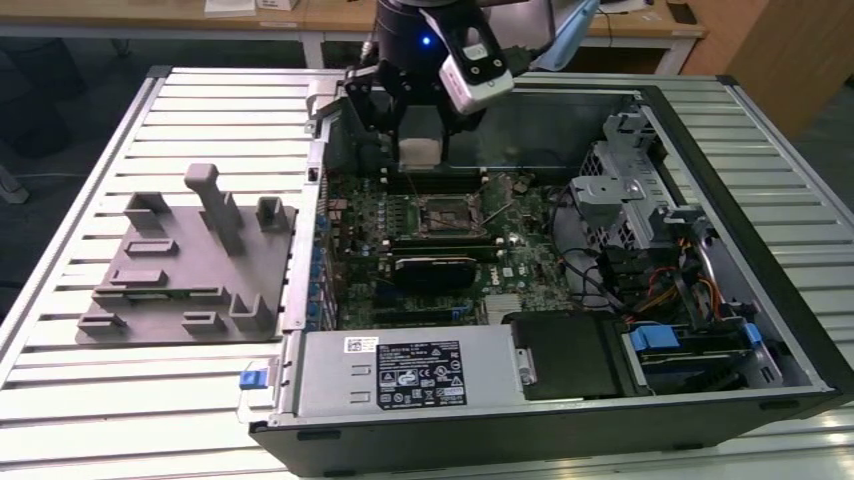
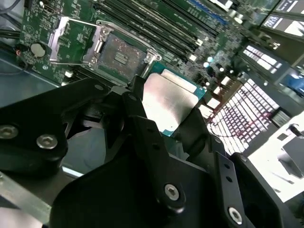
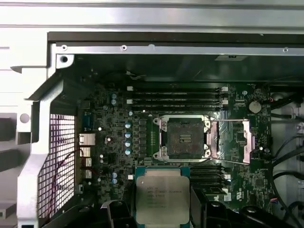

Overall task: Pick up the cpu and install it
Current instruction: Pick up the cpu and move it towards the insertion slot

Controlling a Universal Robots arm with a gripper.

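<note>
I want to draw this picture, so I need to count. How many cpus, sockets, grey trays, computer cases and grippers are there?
cpu: 1
socket: 1
tray: 1
case: 1
gripper: 1
Total: 5

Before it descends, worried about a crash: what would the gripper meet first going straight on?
The gripper holds the cpu, which would likely touch the memory slots beside the open socket first; depth is unclear.
</note>
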